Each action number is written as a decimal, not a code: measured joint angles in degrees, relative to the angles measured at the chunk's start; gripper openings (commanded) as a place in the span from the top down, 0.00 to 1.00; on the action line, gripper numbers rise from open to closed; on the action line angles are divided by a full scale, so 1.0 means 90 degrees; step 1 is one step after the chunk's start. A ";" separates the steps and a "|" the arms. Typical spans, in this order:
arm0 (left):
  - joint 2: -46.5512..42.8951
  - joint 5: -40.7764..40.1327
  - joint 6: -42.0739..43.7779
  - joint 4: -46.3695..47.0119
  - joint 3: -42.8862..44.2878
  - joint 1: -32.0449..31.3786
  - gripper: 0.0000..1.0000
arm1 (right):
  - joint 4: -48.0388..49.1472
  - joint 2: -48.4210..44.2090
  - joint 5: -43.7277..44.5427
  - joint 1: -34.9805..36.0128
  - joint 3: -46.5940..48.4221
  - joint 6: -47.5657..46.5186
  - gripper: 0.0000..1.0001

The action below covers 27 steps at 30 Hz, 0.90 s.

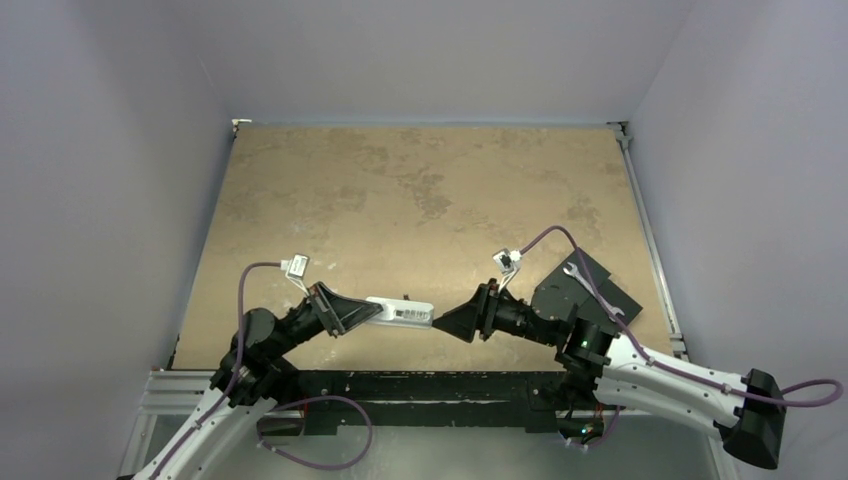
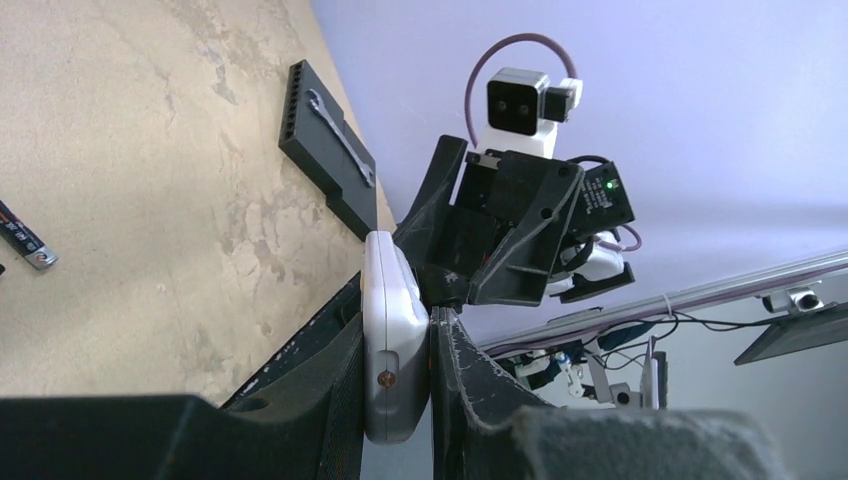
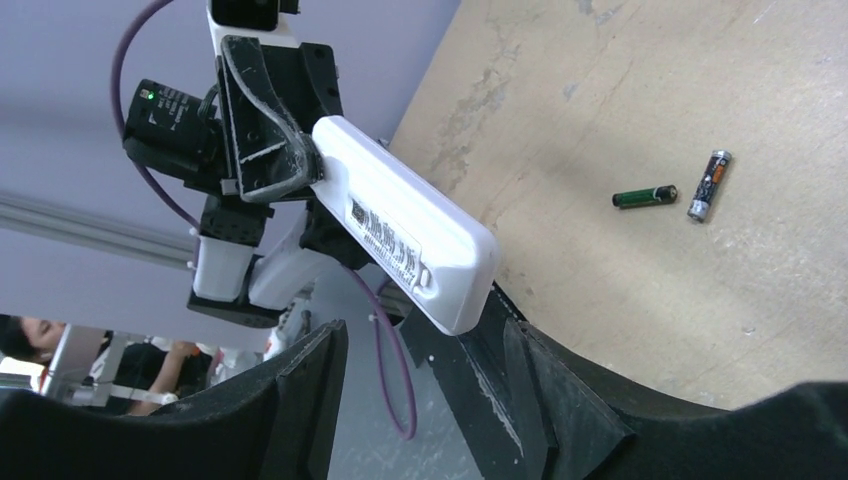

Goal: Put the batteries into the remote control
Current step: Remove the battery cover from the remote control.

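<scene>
- The left hand (image 1: 372, 313) is closed narrow on the remote control (image 1: 400, 311), one finger pressed to each long side of its near end.
- The remote control is held up off the table (image 1: 400, 200), roughly level, above the table's near edge and between the two arms. Its free end points toward the right hand (image 1: 446, 322).
- In the right wrist view the side of the remote control (image 3: 405, 225) with a printed label is turned toward the camera.
- The right hand (image 3: 425, 335) stands fairly wide and holds nothing. Its fingers (image 3: 545, 400) flank the free end of the remote control. That end sits right against the inner face of one finger, but I cannot tell whether they touch.
- The two batteries (image 3: 645, 197) lie flat on the table, near each other but not touching, well apart from both hands. One is greenish, the other (image 3: 709, 185) dark with an orange band.
- A black block (image 1: 585, 290) with a wrench (image 1: 590, 283) on top rests on the table beside the right arm.
</scene>
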 measured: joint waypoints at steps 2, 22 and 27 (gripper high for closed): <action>0.0000 -0.0019 -0.0049 0.0046 0.0000 0.0000 1.00 | 0.0279 0.0012 -0.0010 0.0000 -0.0146 0.0148 0.33; -0.0010 -0.0010 -0.0588 0.0962 -0.0005 0.0000 1.00 | 0.2973 0.1088 -0.0401 0.0002 -0.0510 0.1030 0.42; -0.0010 0.0010 -0.0692 0.1059 -0.0007 0.0000 1.00 | 0.3529 0.1180 -0.0520 0.0002 -0.0583 0.1144 0.44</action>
